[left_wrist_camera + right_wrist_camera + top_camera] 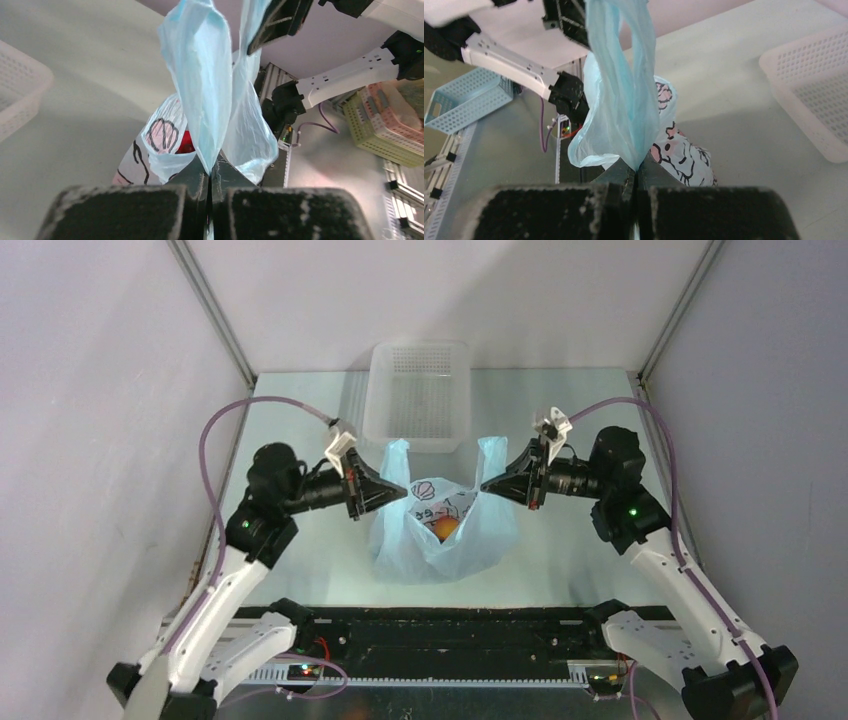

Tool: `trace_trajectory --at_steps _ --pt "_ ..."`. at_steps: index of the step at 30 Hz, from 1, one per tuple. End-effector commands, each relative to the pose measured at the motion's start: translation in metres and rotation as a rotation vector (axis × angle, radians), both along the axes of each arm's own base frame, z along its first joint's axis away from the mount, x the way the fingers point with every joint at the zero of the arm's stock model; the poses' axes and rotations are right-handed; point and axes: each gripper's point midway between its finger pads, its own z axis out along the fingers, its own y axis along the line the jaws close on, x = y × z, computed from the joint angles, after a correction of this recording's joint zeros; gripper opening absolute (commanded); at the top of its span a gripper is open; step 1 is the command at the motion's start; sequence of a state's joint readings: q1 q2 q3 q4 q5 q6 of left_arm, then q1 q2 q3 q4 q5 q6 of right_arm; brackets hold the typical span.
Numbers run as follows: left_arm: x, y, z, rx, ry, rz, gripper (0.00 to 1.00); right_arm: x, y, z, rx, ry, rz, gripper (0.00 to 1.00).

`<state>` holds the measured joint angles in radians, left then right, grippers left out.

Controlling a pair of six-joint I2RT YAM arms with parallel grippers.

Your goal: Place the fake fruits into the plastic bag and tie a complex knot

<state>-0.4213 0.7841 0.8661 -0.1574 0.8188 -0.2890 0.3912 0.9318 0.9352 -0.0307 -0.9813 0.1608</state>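
The light-blue plastic bag [440, 535] stands mid-table, its mouth pulled open sideways. An orange-peach fruit [446, 529] shows inside it; a red fruit [185, 143] shows through the opening in the left wrist view. The grapes are hidden. My left gripper [402, 491] is shut on the bag's left handle [200, 75]. My right gripper [487, 484] is shut on the bag's right handle [621, 95]. Both handles stand up as loose loops [398, 452]. No knot shows. The printed bag side [679, 152] lies behind the right fingers.
A white perforated basket [420, 392] stands right behind the bag at the table's back. Its corner shows in the right wrist view [814, 95] and in the left wrist view [20, 95]. The black rail [440, 635] runs along the near edge.
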Motion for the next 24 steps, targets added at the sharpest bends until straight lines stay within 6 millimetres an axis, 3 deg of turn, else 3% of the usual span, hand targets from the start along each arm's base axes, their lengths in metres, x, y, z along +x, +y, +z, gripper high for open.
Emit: trace_trajectory --at_steps 1,5,8,11,24 --pt "-0.003 -0.009 0.005 0.055 0.017 -0.104 0.0 -0.007 0.001 -0.008 -0.074 -0.03 -0.012 0.0" --pt "-0.002 -0.013 -0.017 0.198 0.081 -0.15 0.0 -0.015 0.011 -0.015 -0.14 -0.023 0.021 0.0" --pt "0.002 -0.021 -0.02 0.258 0.062 -0.182 0.0 -0.023 0.02 -0.028 -0.214 0.0 0.054 0.0" --pt "0.006 -0.025 -0.035 0.332 0.102 -0.181 0.0 -0.027 0.027 -0.037 -0.266 0.025 0.077 0.0" --pt "-0.016 -0.043 -0.054 0.49 0.11 -0.312 0.0 -0.046 0.046 -0.057 -0.388 0.085 0.197 0.0"
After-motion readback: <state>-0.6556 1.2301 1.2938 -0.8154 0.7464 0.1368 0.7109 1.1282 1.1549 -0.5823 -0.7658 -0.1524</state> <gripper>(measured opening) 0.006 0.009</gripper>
